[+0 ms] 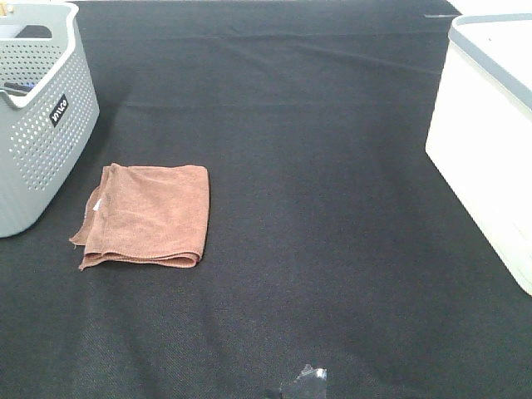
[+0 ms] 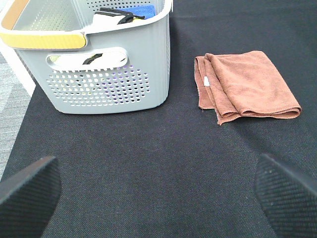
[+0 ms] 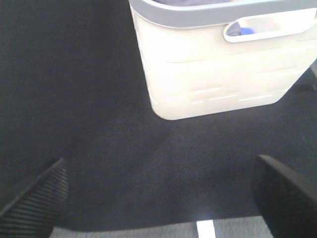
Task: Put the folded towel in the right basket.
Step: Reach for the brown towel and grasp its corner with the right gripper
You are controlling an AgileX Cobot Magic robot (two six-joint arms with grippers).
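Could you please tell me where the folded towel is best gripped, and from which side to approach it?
Probably pinch the folded towel from above at its thick near edge, closest to the camera in the high view. The layers stack neatly there, whereas the tagged edge beside the grey basket looks loose.

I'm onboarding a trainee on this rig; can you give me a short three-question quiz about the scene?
1. Multiple choice: the folded towel lies nearer which? A) grey perforated basket B) white basket
2. True or false: the towel is inside the white basket.
3. Fill in: the left end effector and right end effector are both ____.
Key: 1 A; 2 false; 3 open.
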